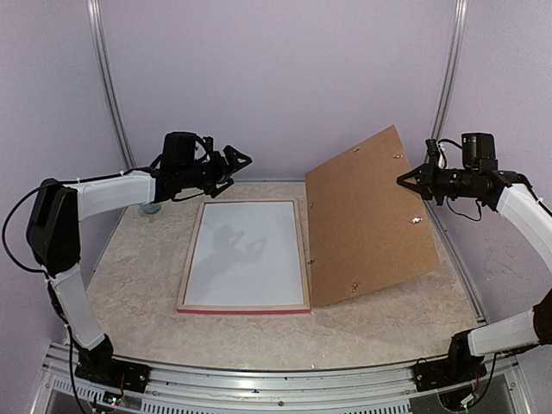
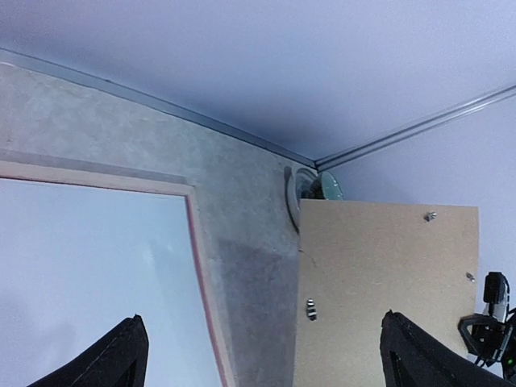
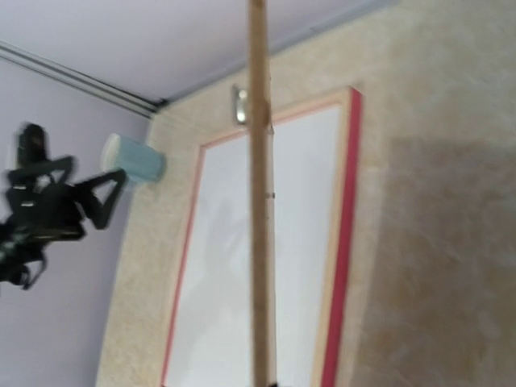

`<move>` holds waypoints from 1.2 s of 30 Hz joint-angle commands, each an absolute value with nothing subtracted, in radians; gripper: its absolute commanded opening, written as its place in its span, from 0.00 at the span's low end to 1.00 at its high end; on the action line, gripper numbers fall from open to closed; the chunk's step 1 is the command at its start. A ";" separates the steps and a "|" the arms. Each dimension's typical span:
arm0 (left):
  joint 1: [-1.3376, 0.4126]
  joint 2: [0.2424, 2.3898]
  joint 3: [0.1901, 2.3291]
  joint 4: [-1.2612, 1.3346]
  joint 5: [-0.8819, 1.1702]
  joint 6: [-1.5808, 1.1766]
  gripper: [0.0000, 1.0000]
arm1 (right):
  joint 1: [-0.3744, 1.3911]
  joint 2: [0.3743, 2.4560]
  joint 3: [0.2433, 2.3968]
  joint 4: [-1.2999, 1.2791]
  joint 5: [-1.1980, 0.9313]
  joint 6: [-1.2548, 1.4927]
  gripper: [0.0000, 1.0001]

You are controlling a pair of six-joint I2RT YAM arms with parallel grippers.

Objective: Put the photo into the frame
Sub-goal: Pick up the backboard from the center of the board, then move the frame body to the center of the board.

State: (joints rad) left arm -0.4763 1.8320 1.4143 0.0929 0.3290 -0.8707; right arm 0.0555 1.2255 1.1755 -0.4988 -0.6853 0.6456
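Pink-edged and pale wood side up, the frame (image 1: 244,308) lies flat at the middle of the surface (image 1: 138,285). A white sheet (image 1: 246,254) fills its opening, and what it is cannot be told. At the frame's 3 o'clock the brown backing board (image 1: 366,220) hangs tilted, its lower edge off the surface, with the right jaws pinching its 3 o'clock edge. The left jaws hover spread wide above the frame's 11 o'clock corner.

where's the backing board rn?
Top view, right of centre: the backing board hangs tilted beside the frame, its right edge pinched by the right gripper.
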 commanded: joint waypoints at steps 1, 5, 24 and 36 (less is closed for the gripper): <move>-0.384 1.782 1.329 0.023 0.316 -0.772 0.99 | 0.045 1.167 1.117 -0.268 -0.770 0.755 0.00; -0.305 1.772 1.279 0.036 0.317 -0.754 0.99 | 0.046 1.149 1.042 -0.115 -0.808 0.835 0.00; -0.200 1.992 1.274 -0.064 0.185 -0.678 0.99 | 0.046 1.127 0.982 -0.003 -0.825 0.897 0.00; -0.278 2.019 1.233 -0.071 0.166 -0.722 0.96 | 0.046 1.132 0.928 0.100 -0.829 0.934 0.00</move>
State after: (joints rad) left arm -0.2508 1.9972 1.2564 -0.0551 0.1806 -0.7025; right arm 0.0555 1.1553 0.9302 -0.0017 -0.7994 0.9054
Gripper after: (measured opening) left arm 0.968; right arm 0.012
